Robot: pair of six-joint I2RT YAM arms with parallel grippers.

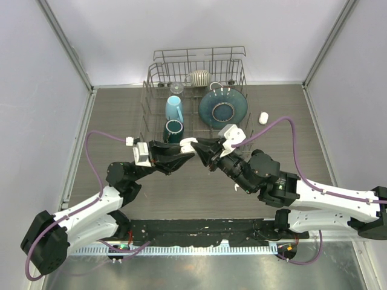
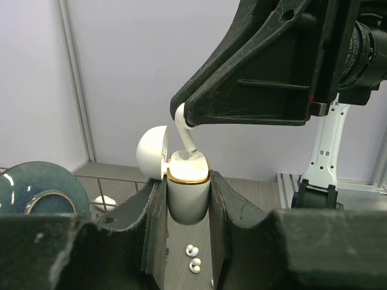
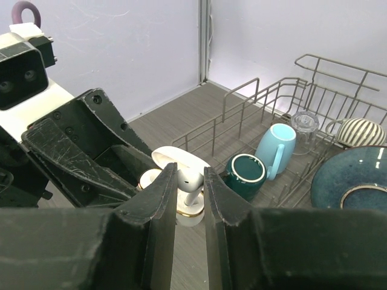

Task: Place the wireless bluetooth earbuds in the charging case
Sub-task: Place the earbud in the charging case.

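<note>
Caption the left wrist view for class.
Left gripper clamps the open case; right gripper holds an earbud stem-down at its top.

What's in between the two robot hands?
The open charging case, gripped by the left hand, and an earbud the right hand holds at its opening. The left wrist view shows it.

Black-and-white arms (image 1: 91,214), purple cables (image 1: 86,151), scuffed black hands (image 1: 188,151).

walls: plain pale lilac panels (image 1: 181,30) | posts: grey metal corner (image 1: 67,48) | table: grey wood-grain top (image 1: 115,109)
</note>
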